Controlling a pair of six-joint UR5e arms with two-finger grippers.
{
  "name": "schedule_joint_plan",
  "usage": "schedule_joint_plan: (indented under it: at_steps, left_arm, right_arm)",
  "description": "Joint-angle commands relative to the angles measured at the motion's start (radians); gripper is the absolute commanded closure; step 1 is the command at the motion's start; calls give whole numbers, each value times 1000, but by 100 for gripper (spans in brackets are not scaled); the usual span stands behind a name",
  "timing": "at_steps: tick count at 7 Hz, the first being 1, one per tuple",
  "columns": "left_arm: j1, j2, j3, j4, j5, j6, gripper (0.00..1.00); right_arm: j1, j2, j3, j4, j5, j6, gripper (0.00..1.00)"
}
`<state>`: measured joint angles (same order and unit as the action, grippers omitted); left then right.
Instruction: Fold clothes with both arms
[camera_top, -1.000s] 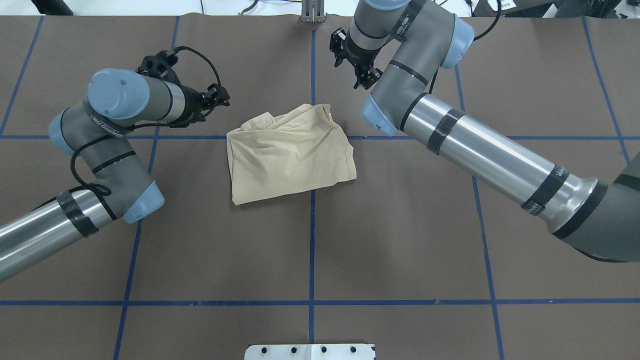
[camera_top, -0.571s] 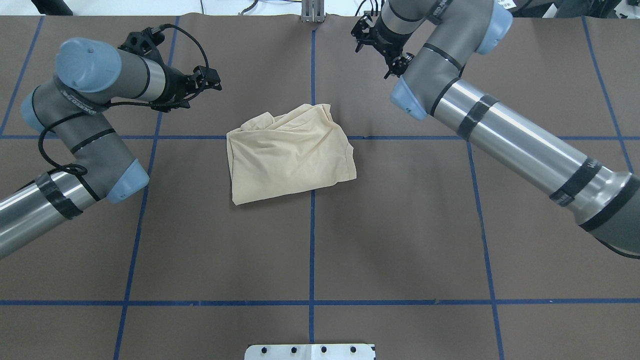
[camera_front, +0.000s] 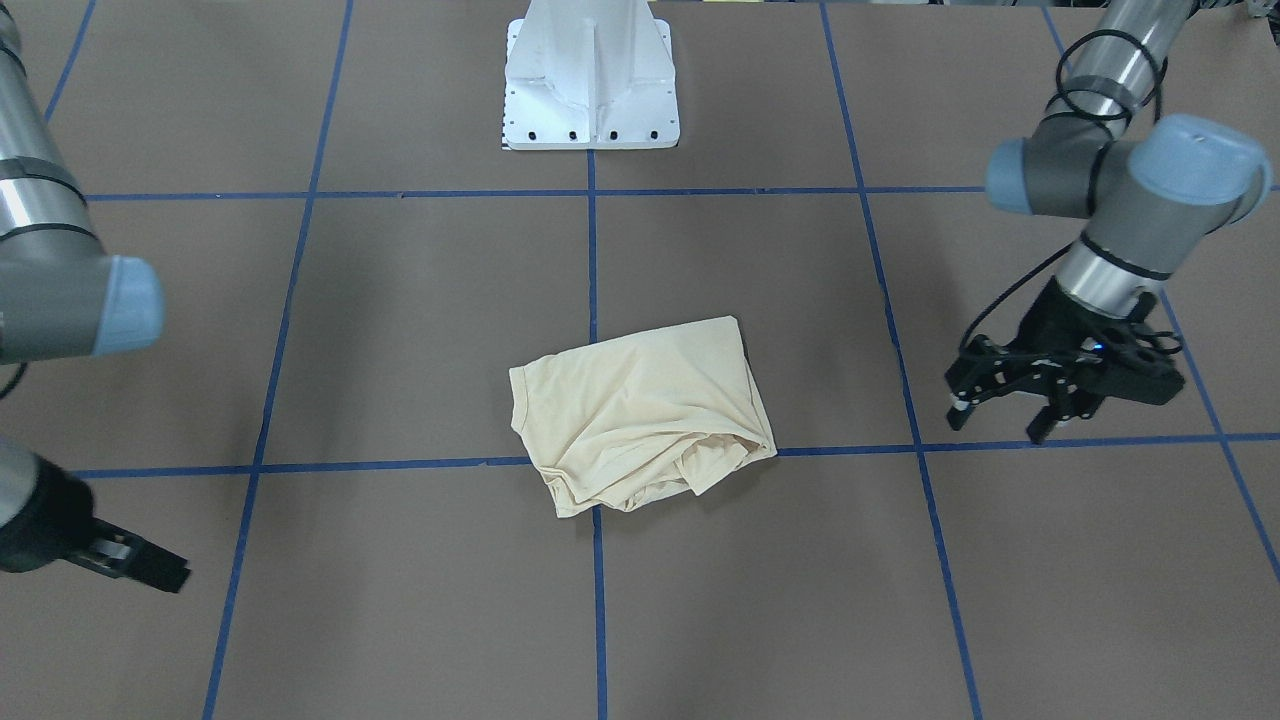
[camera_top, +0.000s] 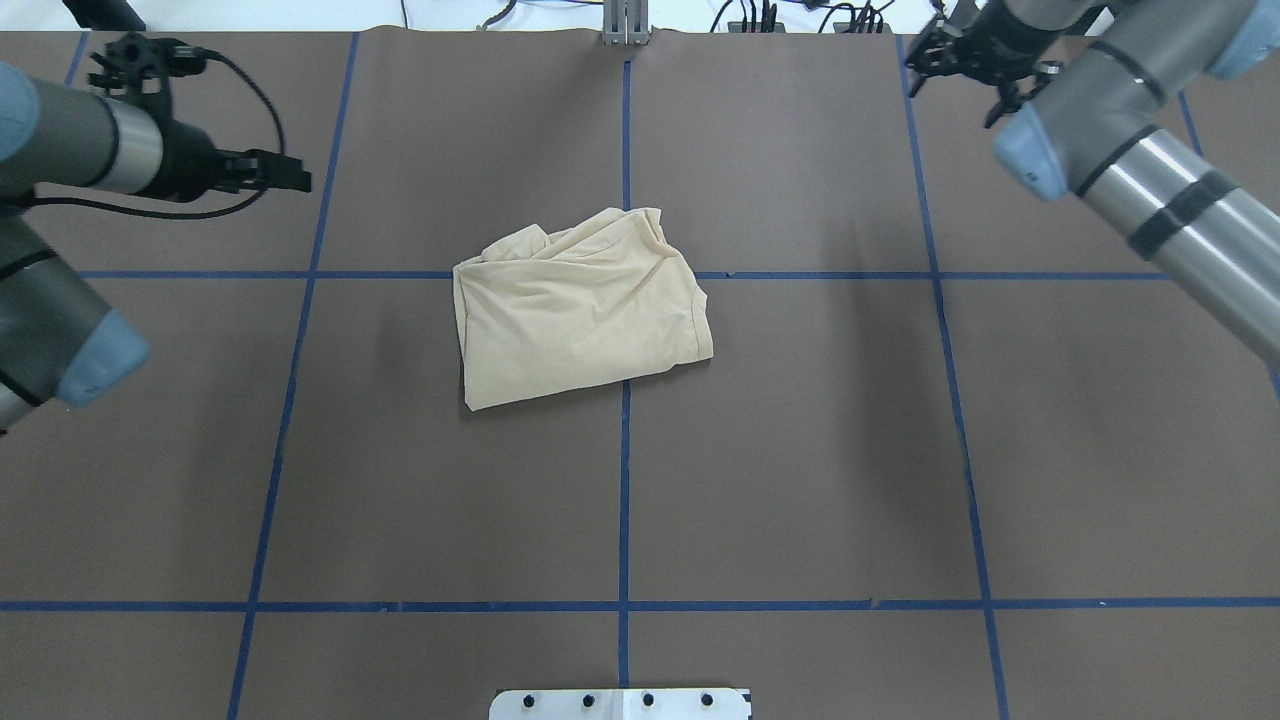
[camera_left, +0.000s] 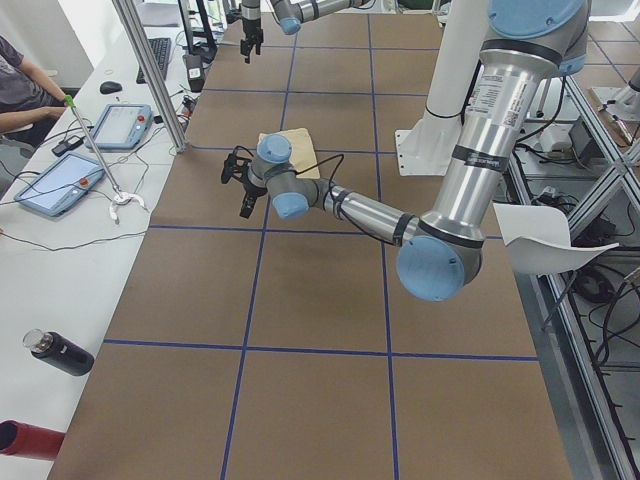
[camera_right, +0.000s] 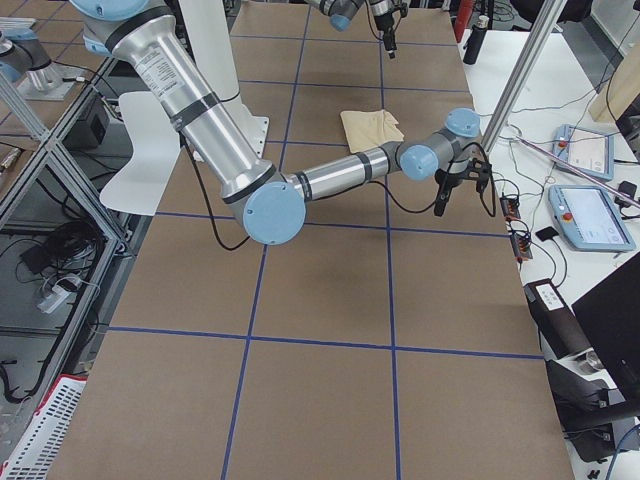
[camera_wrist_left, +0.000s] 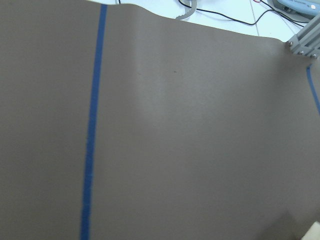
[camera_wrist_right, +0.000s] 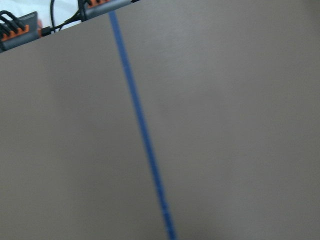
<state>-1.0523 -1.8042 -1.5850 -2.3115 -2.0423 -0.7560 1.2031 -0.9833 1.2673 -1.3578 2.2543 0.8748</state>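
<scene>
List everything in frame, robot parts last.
T-shirt: one, pale yellow-beige, folded, table centre.
Table cover: one, brown, blue tape grid.
Pedestal base: one, white, table's robot edge.
Tablets: two, blue-grey, side bench.
Bottle: one, black, same bench.
Operator: one, grey top, seated at bench.
Left arm, right arm: two, silver-grey, blue caps, flanking shirt.
Left gripper: one, black, open, empty, robot's left of shirt.
Right gripper: one, black, open, empty, table's far right.
</scene>
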Motion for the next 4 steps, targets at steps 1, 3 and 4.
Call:
schedule_joint_plan:
  at_steps: [1, 3, 4]
  left_arm:
    - [-209, 153, -1, 1, -134, 434, 0]
    - [-361, 229, -1, 83, -211, 684, 0]
    - [-397, 232, -4, 142, -254, 728, 0]
  right_arm:
    - [213, -197, 29, -32, 57, -506, 0]
    - [336, -288, 33, -104, 60, -766, 0]
    - [352, -299, 50, -192, 74, -848, 0]
